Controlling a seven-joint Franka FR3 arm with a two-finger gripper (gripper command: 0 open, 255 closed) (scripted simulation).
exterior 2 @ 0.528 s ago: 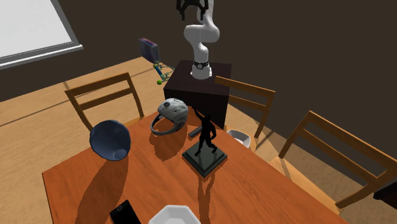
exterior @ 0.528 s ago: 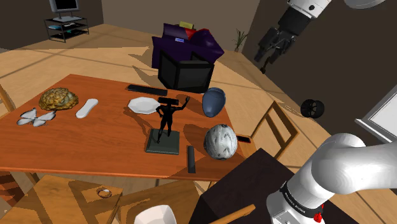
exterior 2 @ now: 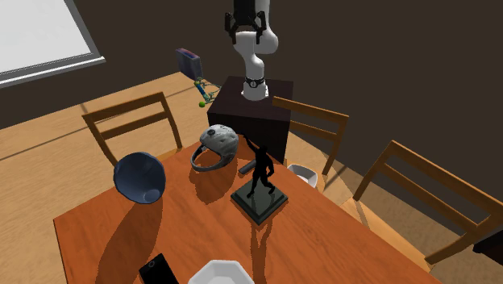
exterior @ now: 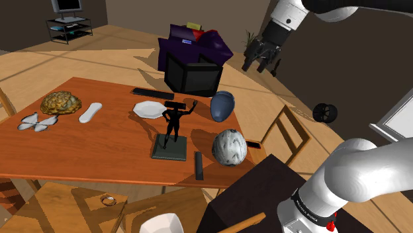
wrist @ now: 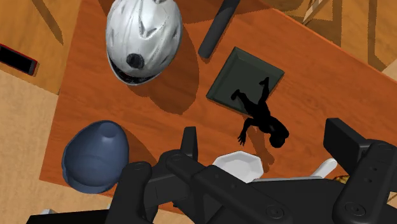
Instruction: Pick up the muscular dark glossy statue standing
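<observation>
While your gripper hung high, fingers wide apart, empty, the black statue stood upright on the table.

No text, label, brand, number or sign can be read, nothing legible on the statue, the helmet, or the worktop

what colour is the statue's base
Dark greenish grey base, best in the wrist view.

Glossy black statue on smooth polished wooden table.
</observation>
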